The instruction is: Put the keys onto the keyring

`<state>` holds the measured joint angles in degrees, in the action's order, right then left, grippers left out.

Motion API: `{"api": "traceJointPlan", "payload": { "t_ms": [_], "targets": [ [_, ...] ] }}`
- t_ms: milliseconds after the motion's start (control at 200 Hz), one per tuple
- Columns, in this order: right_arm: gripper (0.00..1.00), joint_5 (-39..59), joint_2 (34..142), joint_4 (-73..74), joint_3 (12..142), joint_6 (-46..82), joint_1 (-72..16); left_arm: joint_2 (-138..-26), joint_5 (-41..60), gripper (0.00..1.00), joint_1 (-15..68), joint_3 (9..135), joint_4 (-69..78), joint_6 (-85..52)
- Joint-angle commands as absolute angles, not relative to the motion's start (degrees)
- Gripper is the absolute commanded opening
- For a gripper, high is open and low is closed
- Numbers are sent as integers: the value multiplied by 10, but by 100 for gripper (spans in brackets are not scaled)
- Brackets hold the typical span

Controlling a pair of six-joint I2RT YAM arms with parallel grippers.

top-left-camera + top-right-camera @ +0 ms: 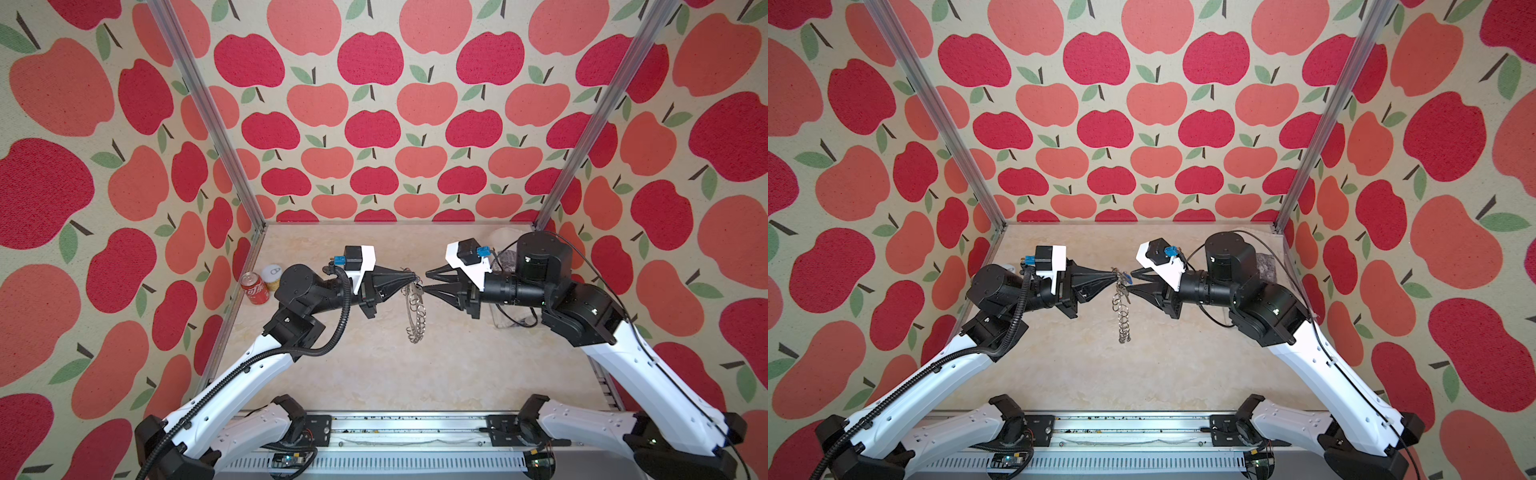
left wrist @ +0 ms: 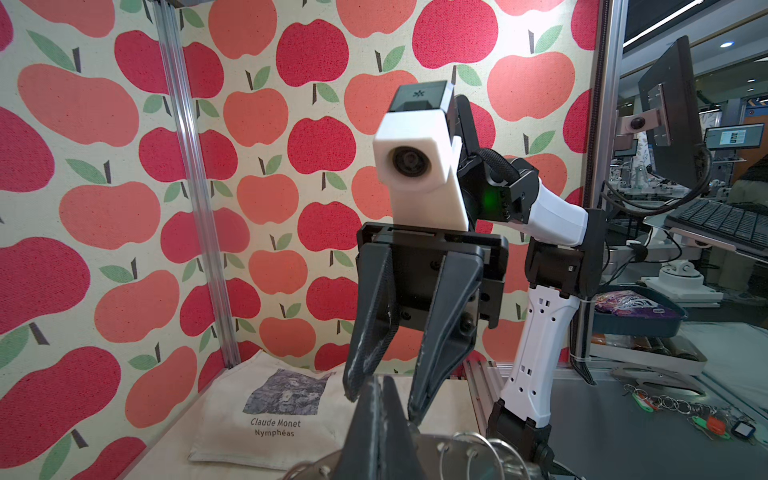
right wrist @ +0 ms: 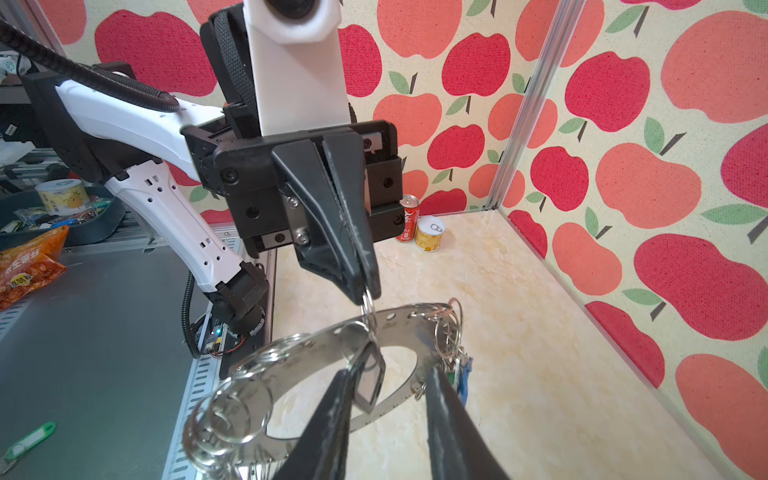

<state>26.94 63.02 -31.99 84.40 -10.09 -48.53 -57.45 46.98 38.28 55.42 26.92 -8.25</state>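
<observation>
The keyring (image 1: 413, 311) is a flat silver disc with a big centre hole, hanging edge-on in both top views (image 1: 1123, 316). My left gripper (image 1: 413, 276) is shut on one small wire ring at its upper rim (image 3: 368, 301). Wire rings fringe the disc (image 3: 291, 357). A key with a blue tag (image 3: 464, 376) hangs in a cluster on the rim. A dark-framed piece (image 3: 370, 382) dangles under the pinched ring; I cannot tell whether it is a key head. My right gripper (image 1: 428, 282) faces the left one, open, its fingers (image 3: 328, 428) either side of that piece.
A red cola can (image 1: 254, 288) and a yellow tin (image 1: 272, 277) stand at the left wall. A cream tote bag (image 2: 270, 411) printed "Claude Monet" lies at the back right corner. Patterned walls enclose three sides. A green tag (image 3: 29, 440) lies off the table.
</observation>
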Motion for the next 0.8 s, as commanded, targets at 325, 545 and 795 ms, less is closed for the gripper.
{"api": "traceJointPlan", "payload": {
  "t_ms": [325, 545, 795],
  "targets": [
    [16, 334, 649, -306, 856, -67, -474, -582, 486, 0, 387, 555, 314, -84],
    [4, 342, 650, -312, 855, -68, -474, -579, 479, 0, 387, 552, 325, -86],
    [0, 355, 645, -288, 834, -53, -474, -581, 463, 0, 387, 539, 371, -103]
  ]
}}
